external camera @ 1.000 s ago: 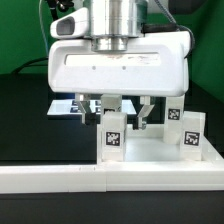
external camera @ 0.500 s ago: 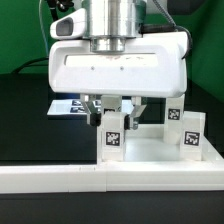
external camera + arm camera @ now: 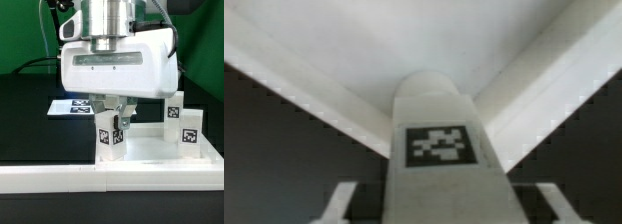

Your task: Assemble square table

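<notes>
- the marker board (image 3: pixel 72 105) is seen lying flat on the table at the exterior view's left.
- the gripper (image 3: pixel 113 124) is seen centred, its fingers closed narrowly around a tagged leg (image 3: pixel 109 135).
- the leg's long axis is held upright, directly beneath the claw, over the square top (image 3: pixel 170 152).
- another leg (image 3: pixel 187 131) is found standing at the exterior view's right.

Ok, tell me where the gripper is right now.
In the exterior view the gripper sits centre, over the tagged leg standing on the square top, fingers flanking it.
</notes>
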`<state>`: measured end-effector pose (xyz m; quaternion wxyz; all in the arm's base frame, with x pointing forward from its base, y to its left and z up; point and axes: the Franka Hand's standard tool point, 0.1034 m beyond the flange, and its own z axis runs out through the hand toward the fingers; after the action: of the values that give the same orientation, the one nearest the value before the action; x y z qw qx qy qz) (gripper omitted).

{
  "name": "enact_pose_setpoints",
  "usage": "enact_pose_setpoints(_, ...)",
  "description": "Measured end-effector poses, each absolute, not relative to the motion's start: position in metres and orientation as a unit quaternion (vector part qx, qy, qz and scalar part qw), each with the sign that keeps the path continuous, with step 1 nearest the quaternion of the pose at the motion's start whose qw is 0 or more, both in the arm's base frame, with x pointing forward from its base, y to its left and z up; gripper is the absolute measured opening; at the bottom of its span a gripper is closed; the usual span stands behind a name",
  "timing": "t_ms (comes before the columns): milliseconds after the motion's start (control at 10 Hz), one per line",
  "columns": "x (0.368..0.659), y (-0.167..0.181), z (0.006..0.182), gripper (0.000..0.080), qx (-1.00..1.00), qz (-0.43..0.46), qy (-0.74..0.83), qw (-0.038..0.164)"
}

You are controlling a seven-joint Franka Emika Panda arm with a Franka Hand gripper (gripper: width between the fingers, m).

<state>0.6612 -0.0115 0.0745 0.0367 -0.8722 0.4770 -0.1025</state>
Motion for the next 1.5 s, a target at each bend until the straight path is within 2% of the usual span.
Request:
enact_pose_setpoints(400,0.6624,-0.0183,0.0791,0.029,-0.725,-0.054,0.684,0.061)
enact_pose_setpoints(600,0.6631,-0.014,0.0788,0.029,-0.614,-0.036,0.784,0.088)
enact_pose_setpoints(700,0.663,-0.0121,0.0788,0.0294,-0.58,-0.027,0.808,0.095)
enact_pose_setpoints(1200,0.6572,-0.0133,0.0718,0.0295,-0.493,-0.007,0.866,0.083)
enact_pose_setpoints(1300,0.6555,-0.0146,0.0719,0.0295,-0.488,-0.011,0.87,0.074)
enact_pose_setpoints(1400,0.6553,-0.0149,0.0718,0.0364,-0.495,-0.012,0.866,0.073)
enact_pose_setpoints(1500,0.6554,-0.0144,0.0723,0.0364,-0.495,-0.012,0.866,0.074)
